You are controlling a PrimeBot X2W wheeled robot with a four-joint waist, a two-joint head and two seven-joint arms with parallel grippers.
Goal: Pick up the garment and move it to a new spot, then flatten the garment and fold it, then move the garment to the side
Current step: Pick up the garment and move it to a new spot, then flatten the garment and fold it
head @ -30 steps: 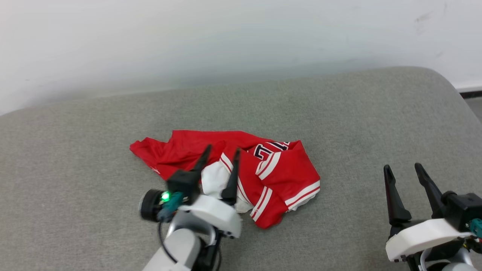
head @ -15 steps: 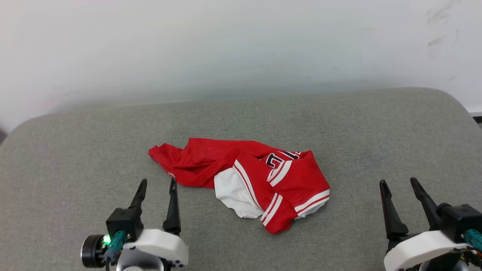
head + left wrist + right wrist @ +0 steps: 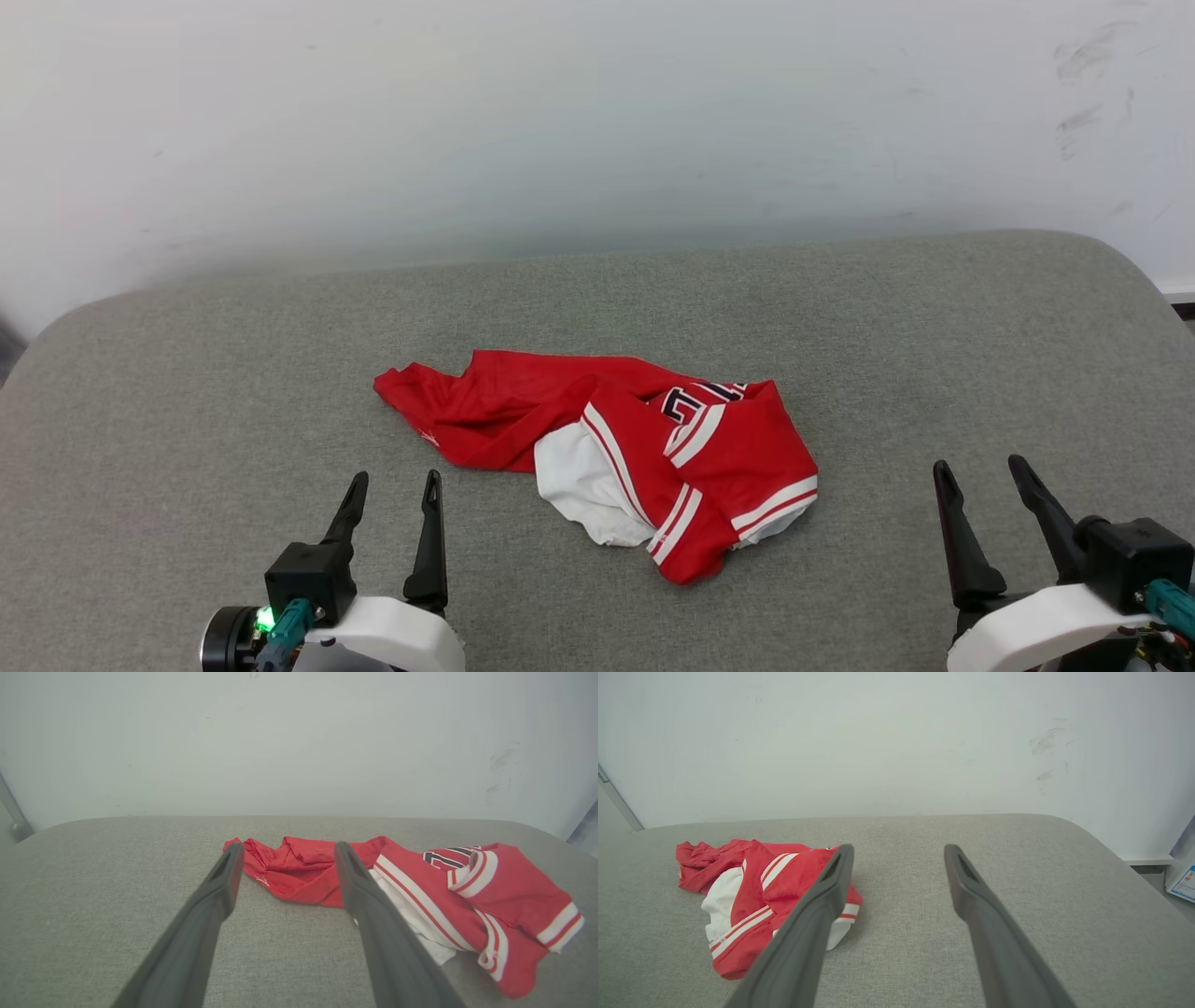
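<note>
Now, left gripper (image 3: pixel 396 478): two long dark fingers, apart and empty, nearest us at the lower left.
Right gripper (image 3: pixel 978 464): fingers likewise apart and empty, at the lower right.
Garment (image 3: pixel 644 448): a crumpled red basketball-style shirt with striped trim and its white inner side showing at the near edge. It lies mid-surface, beyond both grippers and touching neither.
Change: a second ago our left fingers straddled that white part. We have since drawn them back, clear of it.
Meaning: we judge the shirt set down, neither flattened nor folded yet.
Room: the grey fabric-covered padded surface (image 3: pixel 187 373) lies bare on every side of the shirt.
Edges: rounded corners far left and far right. The far edge meets a plain white wall (image 3: pixel 560 121).
</note>
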